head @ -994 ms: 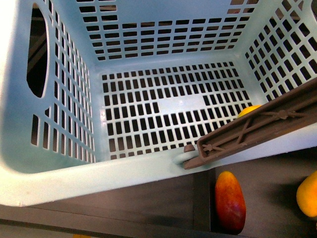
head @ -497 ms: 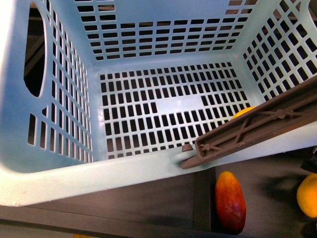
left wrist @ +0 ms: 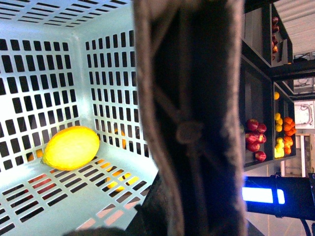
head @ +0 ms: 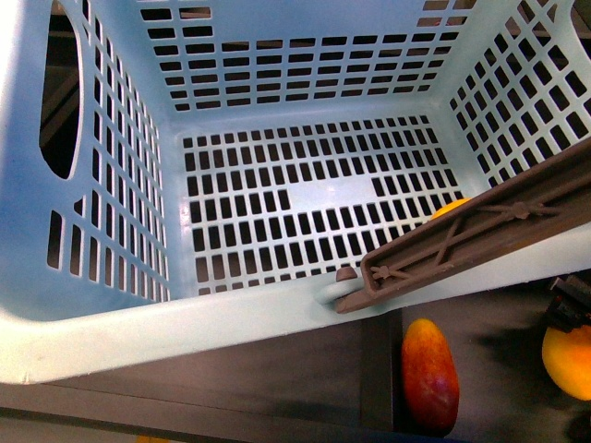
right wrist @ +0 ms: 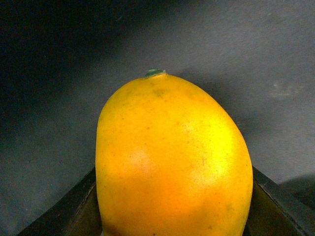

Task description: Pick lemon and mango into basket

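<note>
The lemon (left wrist: 71,147) already lies on the slotted floor of the basket (head: 111,341), near a corner and half hidden behind the brown handle (head: 480,231) in the front view, so by that reading the mango (head: 567,362) is what remains. It lies outside the basket on the dark surface (head: 277,369), just beyond the near wall and well to the right of a dark red-and-yellow mango (head: 429,374) that is no part of the job. The right gripper (head: 565,309) sits directly over it. In the right wrist view its fingers (right wrist: 69,211) show as dark bars on either side of the fruit's broad body, with the stem end pointing away. The pads are touching the skin on both sides, and the fruit looks clamped. The left gripper shows in the left wrist view, its dark fingers on either side of the brown handle. The mango looks firm, fairly heavy and smooth-skinned, so it would probably slip if pinched near a tapered end. The safer hold is likely across the thickest part of the belly, with moderate pressure to avoid bruising, before it is lifted over the basket wall and clear of the handle.
</note>
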Robot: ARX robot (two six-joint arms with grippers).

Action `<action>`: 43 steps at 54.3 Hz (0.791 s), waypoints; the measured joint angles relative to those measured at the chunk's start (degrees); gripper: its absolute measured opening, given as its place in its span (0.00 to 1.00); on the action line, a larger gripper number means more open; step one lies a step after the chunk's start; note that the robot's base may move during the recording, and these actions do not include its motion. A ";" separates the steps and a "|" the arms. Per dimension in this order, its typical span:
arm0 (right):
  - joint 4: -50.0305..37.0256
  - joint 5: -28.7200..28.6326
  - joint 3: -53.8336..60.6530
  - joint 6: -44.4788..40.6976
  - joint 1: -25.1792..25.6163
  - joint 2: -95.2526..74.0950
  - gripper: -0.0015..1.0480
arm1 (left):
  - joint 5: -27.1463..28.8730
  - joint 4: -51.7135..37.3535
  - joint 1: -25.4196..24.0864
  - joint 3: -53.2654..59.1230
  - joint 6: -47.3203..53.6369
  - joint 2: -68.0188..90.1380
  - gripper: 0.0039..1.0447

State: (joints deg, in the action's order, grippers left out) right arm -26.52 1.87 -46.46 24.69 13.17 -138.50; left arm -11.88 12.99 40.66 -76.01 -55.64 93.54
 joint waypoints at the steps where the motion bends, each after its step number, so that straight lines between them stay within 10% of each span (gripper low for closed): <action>1: 0.02 -0.02 0.37 -0.37 0.46 0.48 0.62 | -0.04 0.00 0.00 0.00 0.00 0.00 0.04; 29: 9.70 -9.22 10.64 -19.69 19.10 40.37 0.61 | 0.00 0.00 -0.02 0.00 0.00 0.00 0.04; 43: 18.51 -14.78 11.32 -20.33 15.85 65.44 0.61 | -0.13 0.00 0.00 0.00 -0.02 0.00 0.04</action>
State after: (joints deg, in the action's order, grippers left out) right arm -8.01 -12.91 -35.14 4.36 29.02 -73.06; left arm -12.01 12.99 40.66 -76.01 -55.66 93.54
